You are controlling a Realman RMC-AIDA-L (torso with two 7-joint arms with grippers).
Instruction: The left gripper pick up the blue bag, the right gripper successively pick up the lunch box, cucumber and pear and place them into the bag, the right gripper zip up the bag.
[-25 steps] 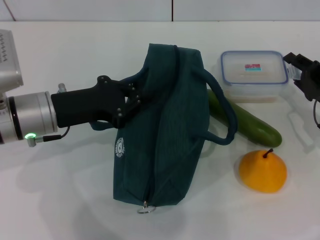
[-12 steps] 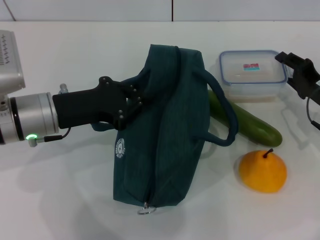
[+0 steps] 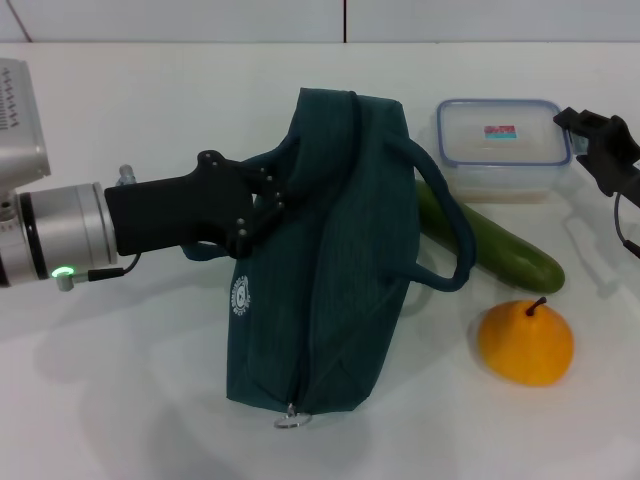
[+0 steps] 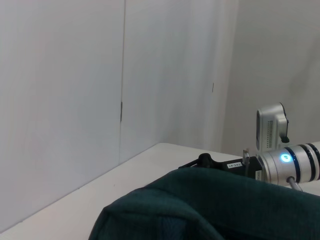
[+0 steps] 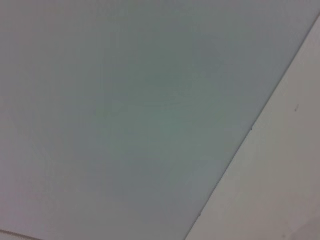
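Observation:
The blue bag (image 3: 340, 250) stands in the middle of the table, zipper ring (image 3: 290, 418) at its near end. My left gripper (image 3: 264, 198) is shut on the bag's left handle; the other handle (image 3: 448, 225) droops to the right. In the left wrist view the bag's fabric (image 4: 210, 205) fills the bottom. The lunch box (image 3: 503, 146) lies at the back right. My right gripper (image 3: 588, 133) is at its right end; its grip is unclear. The cucumber (image 3: 495, 243) lies slantwise before the box, partly behind the bag. The pear (image 3: 526, 342) sits at the front right.
A white table (image 3: 130, 390) carries everything, with a pale wall (image 3: 200, 20) behind it. The right arm's silver wrist (image 4: 290, 162) shows beyond the bag in the left wrist view. The right wrist view shows only bare pale surfaces.
My right gripper has moved left, up to the lunch box's right end, and the box has shifted slightly left. The left gripper and the bag have stayed put.

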